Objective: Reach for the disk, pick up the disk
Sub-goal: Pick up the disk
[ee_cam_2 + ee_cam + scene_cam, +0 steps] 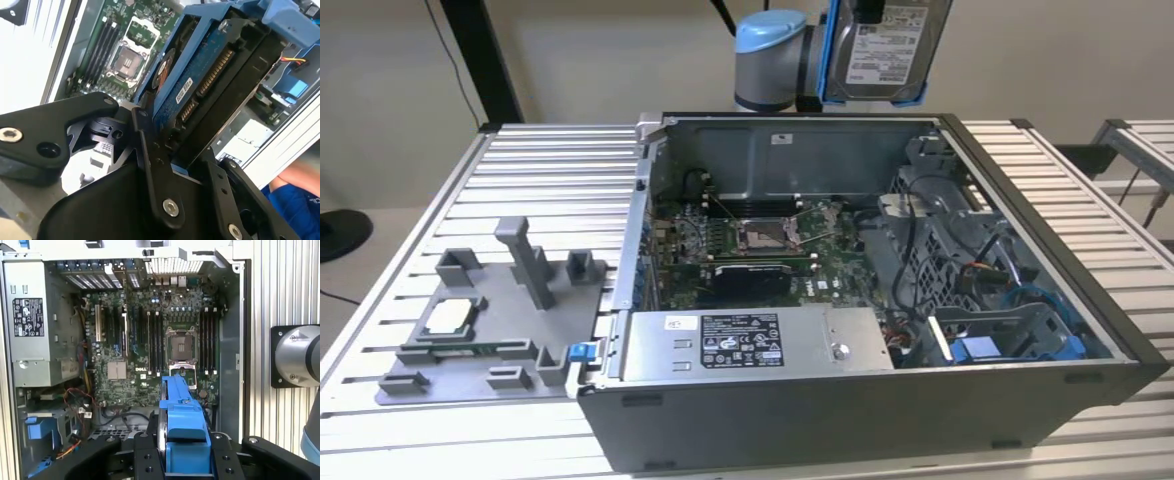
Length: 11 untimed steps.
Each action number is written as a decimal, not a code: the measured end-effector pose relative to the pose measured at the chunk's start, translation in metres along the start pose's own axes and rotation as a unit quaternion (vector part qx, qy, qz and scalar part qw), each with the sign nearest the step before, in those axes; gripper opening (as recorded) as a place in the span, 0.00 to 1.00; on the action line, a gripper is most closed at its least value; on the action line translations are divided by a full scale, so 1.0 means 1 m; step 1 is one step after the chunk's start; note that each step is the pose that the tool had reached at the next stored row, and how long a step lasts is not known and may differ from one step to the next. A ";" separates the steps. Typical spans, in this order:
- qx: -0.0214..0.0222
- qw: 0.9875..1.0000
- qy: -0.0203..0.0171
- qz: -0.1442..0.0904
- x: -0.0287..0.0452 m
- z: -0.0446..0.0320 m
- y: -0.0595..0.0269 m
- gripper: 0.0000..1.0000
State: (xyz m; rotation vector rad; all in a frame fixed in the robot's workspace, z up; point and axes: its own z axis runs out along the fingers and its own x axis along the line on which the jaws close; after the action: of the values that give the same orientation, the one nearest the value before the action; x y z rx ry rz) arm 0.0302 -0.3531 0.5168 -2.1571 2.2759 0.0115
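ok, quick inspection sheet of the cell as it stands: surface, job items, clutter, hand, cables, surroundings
Surface: slatted metal table, carrying an open computer case.
Job's things: disk with blue bracket, held up in the air above the case's rear wall.
Clutter: grey fixture plate at the exterior view's left, beside the case; small square chip on it.
Hand: hand shut on the disk, fingers clamping its end.
Cables: red and orange wires inside the case.
Surroundings: pale wall; blue sleeve beside the table.
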 end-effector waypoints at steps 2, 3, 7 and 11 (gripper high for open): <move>0.000 1.000 0.000 0.000 -0.0003 0.0000 -0.0060 0.00; 0.000 1.000 0.000 0.000 -0.0005 0.0000 -0.0089 0.00; 0.000 1.000 0.000 0.000 -0.0011 0.0001 -0.0211 0.00; 0.000 1.000 0.000 0.000 -0.0018 0.0001 -0.0319 0.00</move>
State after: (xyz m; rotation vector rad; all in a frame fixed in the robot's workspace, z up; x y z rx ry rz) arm 0.0621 -0.3531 0.5166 -2.1571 2.2758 0.0114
